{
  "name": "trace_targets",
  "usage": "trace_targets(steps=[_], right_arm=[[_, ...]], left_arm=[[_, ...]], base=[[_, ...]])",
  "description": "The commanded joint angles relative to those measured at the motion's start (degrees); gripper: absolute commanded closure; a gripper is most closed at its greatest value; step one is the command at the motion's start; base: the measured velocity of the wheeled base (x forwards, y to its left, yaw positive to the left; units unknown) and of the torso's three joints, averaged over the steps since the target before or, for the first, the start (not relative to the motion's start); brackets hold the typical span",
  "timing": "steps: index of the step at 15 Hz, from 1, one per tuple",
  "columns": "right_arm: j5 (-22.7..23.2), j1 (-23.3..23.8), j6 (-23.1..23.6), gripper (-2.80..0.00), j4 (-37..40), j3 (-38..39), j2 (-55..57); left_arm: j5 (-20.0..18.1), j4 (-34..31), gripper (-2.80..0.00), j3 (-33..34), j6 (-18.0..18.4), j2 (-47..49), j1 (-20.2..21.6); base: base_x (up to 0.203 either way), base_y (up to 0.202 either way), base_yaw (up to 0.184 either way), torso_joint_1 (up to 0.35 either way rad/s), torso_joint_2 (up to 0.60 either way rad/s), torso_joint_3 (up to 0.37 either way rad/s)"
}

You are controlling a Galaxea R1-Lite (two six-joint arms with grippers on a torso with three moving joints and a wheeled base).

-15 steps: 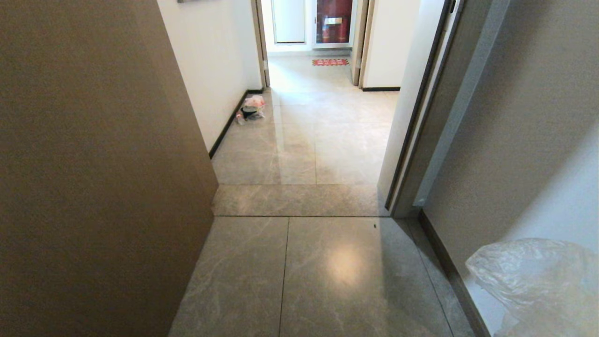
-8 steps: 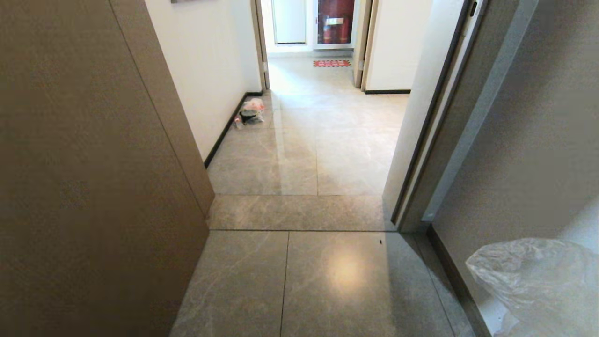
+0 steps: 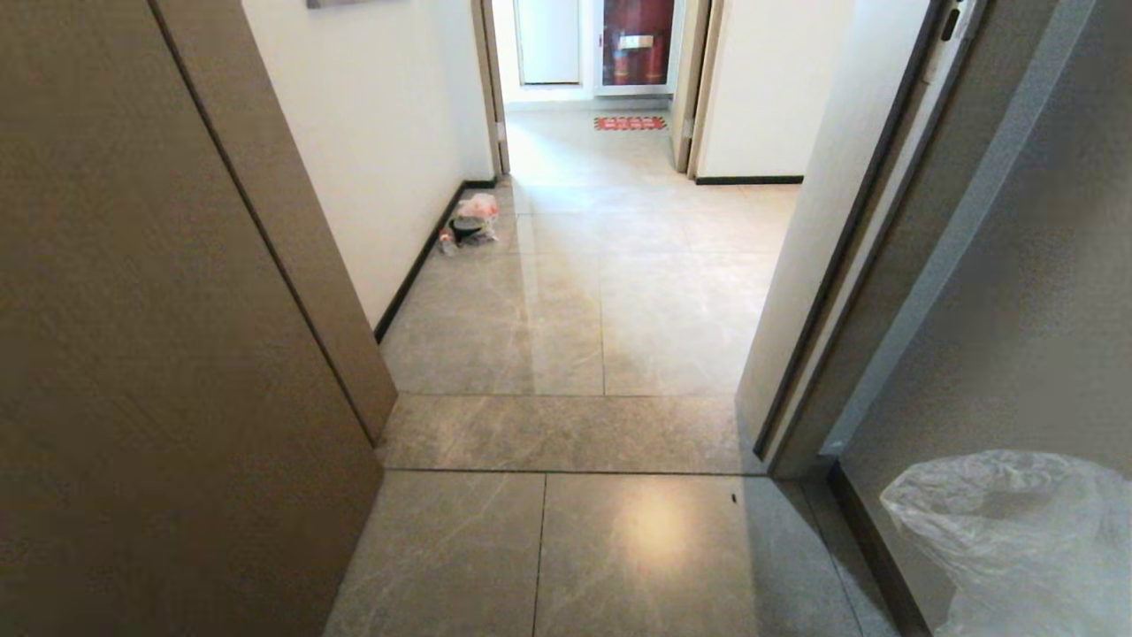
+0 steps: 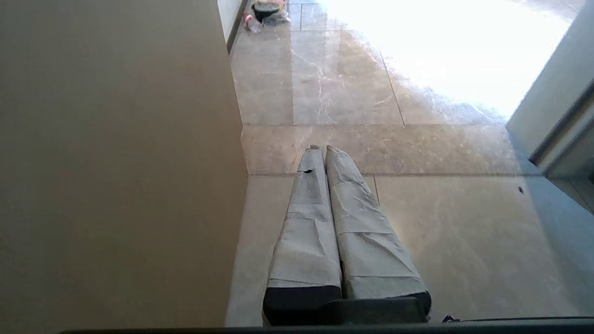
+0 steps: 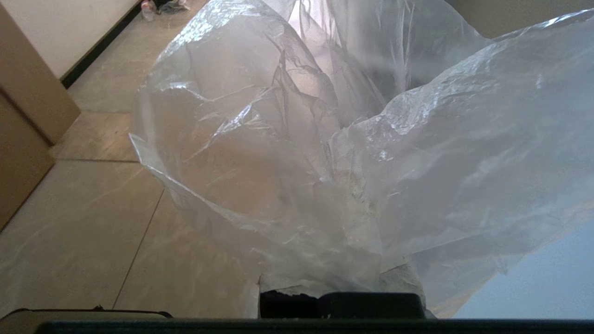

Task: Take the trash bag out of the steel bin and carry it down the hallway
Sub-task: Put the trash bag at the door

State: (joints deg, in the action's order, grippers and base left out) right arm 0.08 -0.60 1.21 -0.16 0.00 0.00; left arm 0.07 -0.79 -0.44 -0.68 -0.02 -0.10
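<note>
The whole view has slid since 1 sec ago: the doorway threshold strip (image 3: 566, 433) sits lower and nearer, the brown panel (image 3: 159, 336) on the left fills less of the view, and the right door frame (image 3: 849, 283) has swung outward, so the base has rolled fwd; nothing on the floor has shifted by itself.

The trash bag (image 5: 325, 153) billows up and out ahead of the right tool (image 5: 341, 290), whose fingers are pinched tight on the gathered plastic; the fingertips are buried in it. In the head view the bag (image 3: 1017, 540) hangs at the lower right, just beside the grey wall.

The left tool (image 4: 325, 150) points fwd over the tiles, its 2 wrapped fingers pressed together, holding nothing, with the brown panel close on its outer side.

Ahead of both tools the hallway (image 3: 610, 292) floor is open tile btwn the white wall and the door frame. A small heap of rubbish (image 3: 469, 226) lies against the left skirting, well ahead, and a red mat (image 3: 630, 123) lies far beyond.
</note>
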Motion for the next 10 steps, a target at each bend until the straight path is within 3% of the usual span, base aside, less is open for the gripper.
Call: trace_targets(steps=[1,10], right_arm=[[0.0,0.0,0.0,0.0,0.0,0.1,0.1],[0.0,0.0,0.0,0.0,0.0,0.1,0.1]], left_arm=[[0.0,0.0,0.0,0.0,0.0,0.0,0.0],[0.0,0.0,0.0,0.0,0.0,0.0,0.0]], base=[[0.197,0.0,0.003,0.005,0.01,0.006],[0.192,0.0,0.0,0.001,0.0,0.002]])
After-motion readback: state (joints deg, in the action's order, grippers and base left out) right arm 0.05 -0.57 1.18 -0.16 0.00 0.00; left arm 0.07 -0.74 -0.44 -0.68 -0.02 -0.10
